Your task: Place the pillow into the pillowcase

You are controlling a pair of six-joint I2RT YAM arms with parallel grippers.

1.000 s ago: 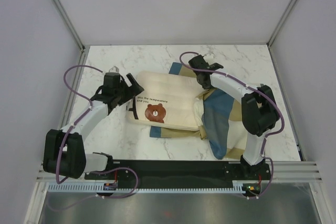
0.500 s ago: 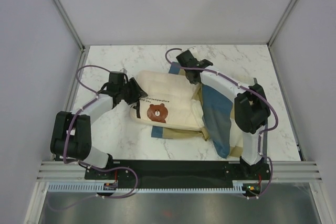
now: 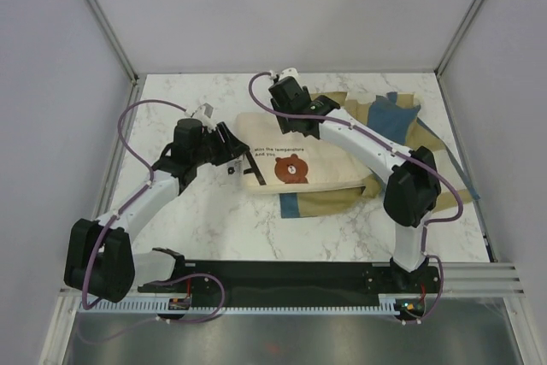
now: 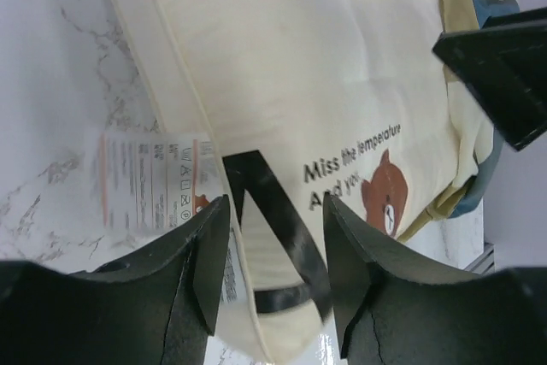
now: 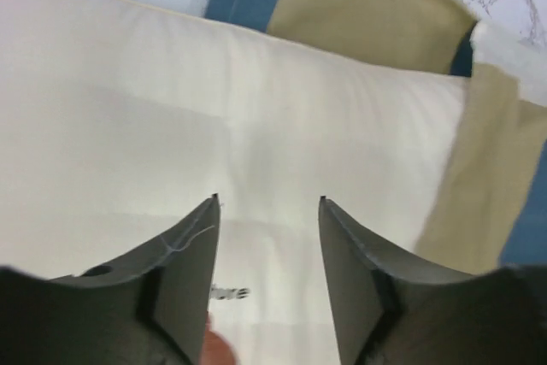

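Note:
The cream pillow with its bear face and text lies mid-table, on top of the checked blue-and-tan pillowcase, which spreads out behind and to its right. My left gripper is at the pillow's left corner. In the left wrist view that gripper is part open at the corner of the pillow where the black loop sits. My right gripper hovers over the pillow's far edge. In the right wrist view it stands open above the pillow, with the pillowcase beyond.
A white care label lies flat on the marble table beside the pillow's corner. Grey walls and metal frame posts close in the table on three sides. A black rail with the arm bases runs along the near edge.
The pillow slid right, and my left gripper partly closed at its corner. The pillowcase went from bunched over the pillow's right end to spread at back right. My right gripper moved left, shut, then opened.

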